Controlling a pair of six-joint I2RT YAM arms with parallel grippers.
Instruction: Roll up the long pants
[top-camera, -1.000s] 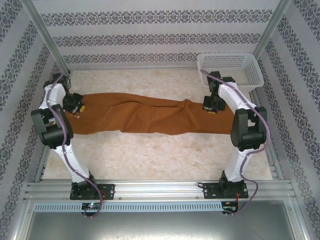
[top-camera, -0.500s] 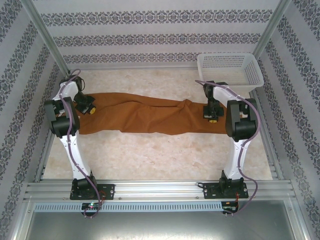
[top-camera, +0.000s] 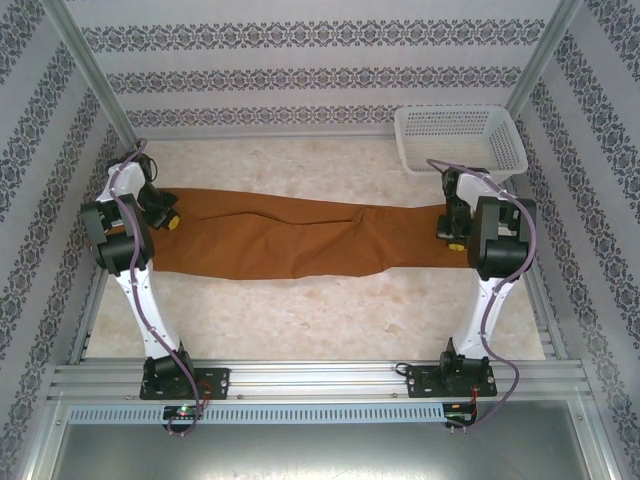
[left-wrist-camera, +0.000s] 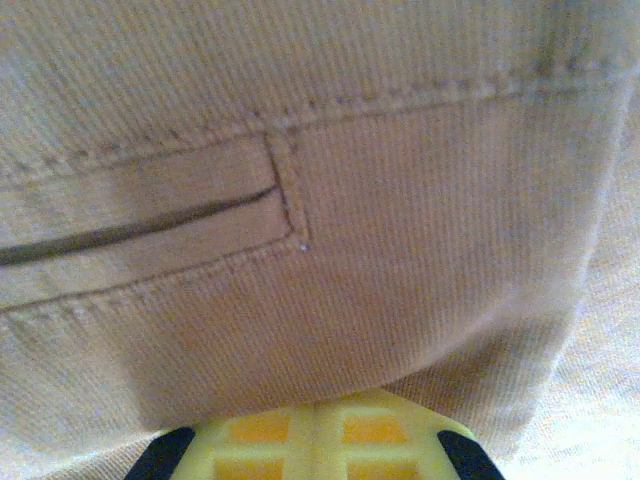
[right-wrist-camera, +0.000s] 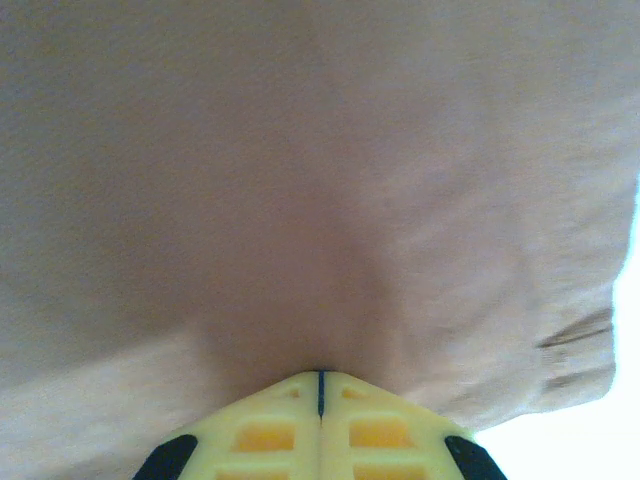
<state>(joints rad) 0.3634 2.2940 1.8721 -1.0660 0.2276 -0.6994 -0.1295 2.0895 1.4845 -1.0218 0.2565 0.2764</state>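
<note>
The long pants (top-camera: 300, 235) are rust-brown and lie stretched left to right across the pale table, legs together. My left gripper (top-camera: 166, 215) is shut on their left end, and a stitched pocket slit shows on the cloth (left-wrist-camera: 400, 200) just past the closed yellow tips (left-wrist-camera: 318, 405). My right gripper (top-camera: 453, 236) is shut on the right end. Its yellow tips (right-wrist-camera: 320, 375) meet with nearly smooth cloth (right-wrist-camera: 300, 200) against them.
A white mesh basket (top-camera: 410, 140) stands at the back right, just behind the right arm. Patterned walls and metal posts close in the table on three sides. Bare table lies in front of and behind the pants.
The right gripper has moved rightward with the pants' end. The bunched fold in the middle has flattened, so the pants lie longer and straighter. The left arm has lowered and shifted slightly.
</note>
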